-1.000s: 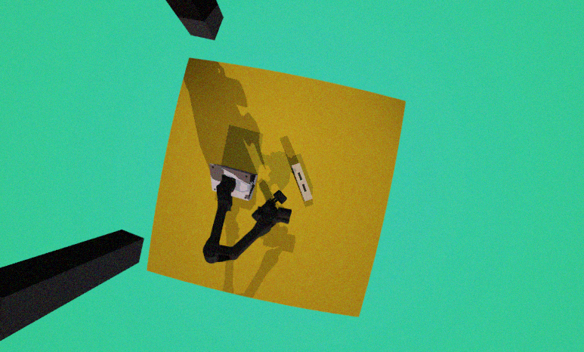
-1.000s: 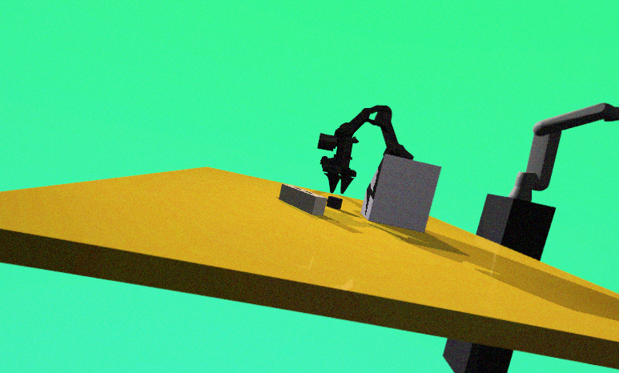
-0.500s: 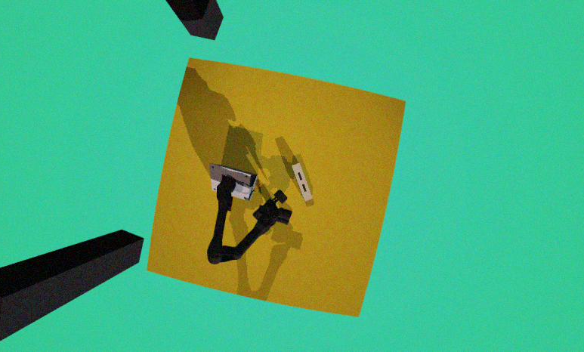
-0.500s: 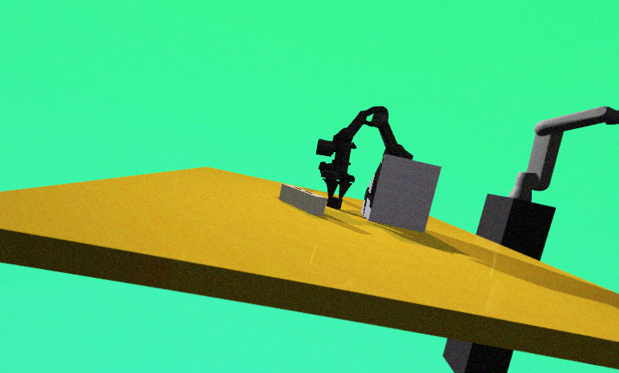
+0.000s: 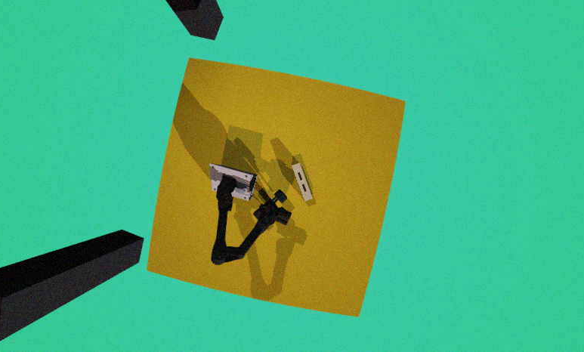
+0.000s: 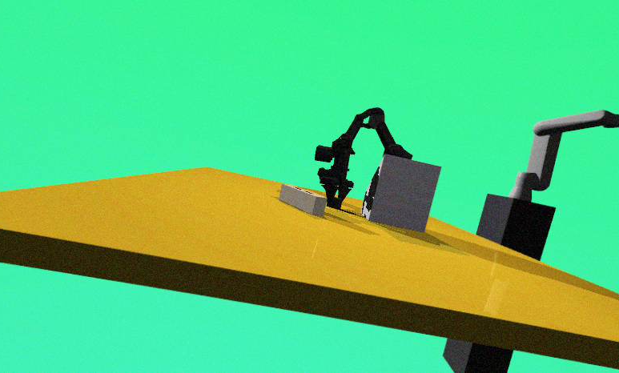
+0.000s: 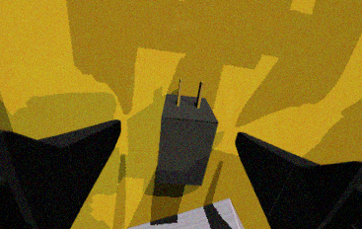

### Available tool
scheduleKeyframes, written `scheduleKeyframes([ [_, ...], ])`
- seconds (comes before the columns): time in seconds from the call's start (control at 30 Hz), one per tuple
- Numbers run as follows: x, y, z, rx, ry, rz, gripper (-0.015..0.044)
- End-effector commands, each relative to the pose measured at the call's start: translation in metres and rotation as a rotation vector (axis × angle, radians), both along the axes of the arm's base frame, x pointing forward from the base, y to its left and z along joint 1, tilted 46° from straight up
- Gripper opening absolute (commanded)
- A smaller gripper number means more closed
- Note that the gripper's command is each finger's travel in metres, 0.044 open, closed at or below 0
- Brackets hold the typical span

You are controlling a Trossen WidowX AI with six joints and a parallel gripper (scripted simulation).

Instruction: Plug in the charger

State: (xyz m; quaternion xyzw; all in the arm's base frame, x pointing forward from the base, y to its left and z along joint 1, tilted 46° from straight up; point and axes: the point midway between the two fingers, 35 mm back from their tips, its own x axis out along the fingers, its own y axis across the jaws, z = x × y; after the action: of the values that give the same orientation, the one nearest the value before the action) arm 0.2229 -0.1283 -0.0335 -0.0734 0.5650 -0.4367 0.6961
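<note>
Between open end effector (image 6: 335,198) (image 7: 180,131) fingertips, dark charger (image 7: 188,145), prongs exposed

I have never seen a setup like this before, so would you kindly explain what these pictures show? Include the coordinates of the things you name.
The machine is one black jointed arm, mounted on a pale box (image 5: 214,171) (image 6: 406,194) and ending in a gripper (image 6: 333,204) (image 7: 180,131) with two fingers. One picture looks down from above, one looks from the side, and the wrist picture looks out past the fingers. On the yellow table (image 5: 350,152) (image 6: 162,222) lies a pale power strip (image 5: 308,196) (image 6: 297,201) with two dark outlets. Between the open fingers, but not held, is a dark charger (image 7: 186,148) with two thin prongs.
</note>
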Motion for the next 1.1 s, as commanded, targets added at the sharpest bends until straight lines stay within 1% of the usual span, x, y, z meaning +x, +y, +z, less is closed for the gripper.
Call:
scheduleKeyframes([
  [0.0,-0.002,-0.003,-0.002,-0.006,0.009,0.001,0.0440],
  [0.37,0.000,-0.001,-0.001,0.000,0.001,0.000,0.0151],
  [0.63,0.000,-0.001,-0.001,0.000,0.001,0.000,0.0098],
  [0.77,0.000,0.004,0.003,0.001,0.001,0.000,0.0000],
  [1.07,-0.001,0.027,0.021,0.002,0.005,0.000,0.0000],
])
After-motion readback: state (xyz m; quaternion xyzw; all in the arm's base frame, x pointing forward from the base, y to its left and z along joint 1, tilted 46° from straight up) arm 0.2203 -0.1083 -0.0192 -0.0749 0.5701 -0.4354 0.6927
